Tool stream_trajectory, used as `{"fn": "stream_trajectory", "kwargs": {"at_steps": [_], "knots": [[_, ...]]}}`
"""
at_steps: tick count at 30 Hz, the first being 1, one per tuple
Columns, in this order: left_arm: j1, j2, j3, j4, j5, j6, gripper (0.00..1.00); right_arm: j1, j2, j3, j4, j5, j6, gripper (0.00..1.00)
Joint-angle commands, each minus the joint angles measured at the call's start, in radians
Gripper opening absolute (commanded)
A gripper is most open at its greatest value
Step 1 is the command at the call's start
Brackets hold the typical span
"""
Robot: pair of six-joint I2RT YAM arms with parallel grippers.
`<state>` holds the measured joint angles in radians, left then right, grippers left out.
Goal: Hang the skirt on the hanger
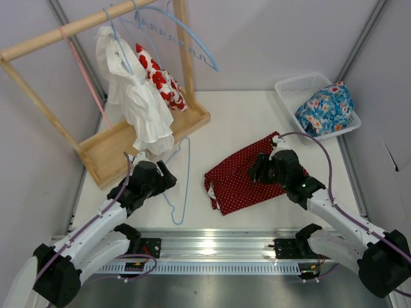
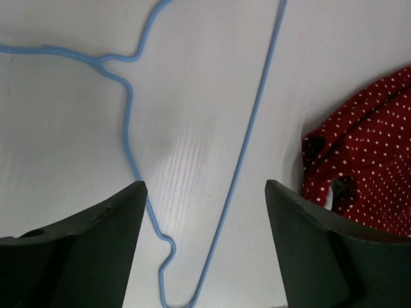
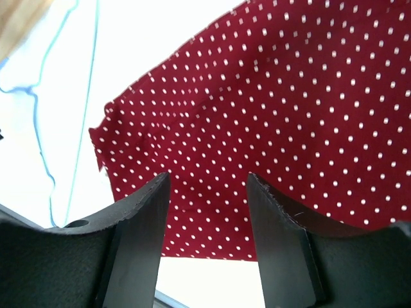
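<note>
**Left claw**: jaws spread wide, nothing held. It hangs over the desk, pointed down at the hanger.

**Right claw**: jaws parted, no fabric pinched between them. It is poised over the skirt. The tips do not touch the cloth.

**The hanger**: lies flat on the desk beneath the left claw. One long bar runs down between the two jaws, and a kinked shoulder passes just inside the left-hand jaw. It is not gripped.

**The skirt**: spread on the desk directly under the right claw, a little rumpled at the edge nearest the left claw. In the left wrist view it sits just beyond the right-hand jaw, beside the hanger but not touching it.

**Wooden rack**: beyond the left claw, carrying a white garment, a white cloth with red blotches and spare hangers.

**Basket**: well beyond the right claw, holding a blue floral garment.

**Progress (judged):** opening stage. Neither item is grasped, and skirt and hanger lie separate on the desk. Everything remains: take hold of the hanger, take hold of the skirt, then bring the two together so the skirt hangs from the frame.
</note>
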<state>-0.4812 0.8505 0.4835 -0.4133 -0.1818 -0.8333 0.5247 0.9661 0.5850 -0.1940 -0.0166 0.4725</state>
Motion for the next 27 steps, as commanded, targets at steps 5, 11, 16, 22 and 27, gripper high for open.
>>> {"fn": "stream_trajectory", "kwargs": {"at_steps": [5,11,16,22,27], "knots": [[0.062,0.021,-0.122,0.103,-0.01,-0.093,0.75,0.037,-0.024,-0.01,0.039,-0.04,-0.021,0.57],[0.062,0.067,-0.175,0.244,-0.01,-0.096,0.63,0.164,0.011,0.019,0.105,-0.056,-0.051,0.57],[0.062,0.12,-0.232,0.33,0.012,-0.109,0.46,0.228,0.108,0.058,0.145,-0.019,-0.028,0.57],[0.064,0.148,-0.264,0.407,0.013,-0.099,0.36,0.308,0.203,0.079,0.272,-0.069,-0.021,0.57],[0.062,0.128,-0.286,0.49,0.021,-0.063,0.01,0.376,0.345,0.137,0.312,-0.088,-0.104,0.58]]}}
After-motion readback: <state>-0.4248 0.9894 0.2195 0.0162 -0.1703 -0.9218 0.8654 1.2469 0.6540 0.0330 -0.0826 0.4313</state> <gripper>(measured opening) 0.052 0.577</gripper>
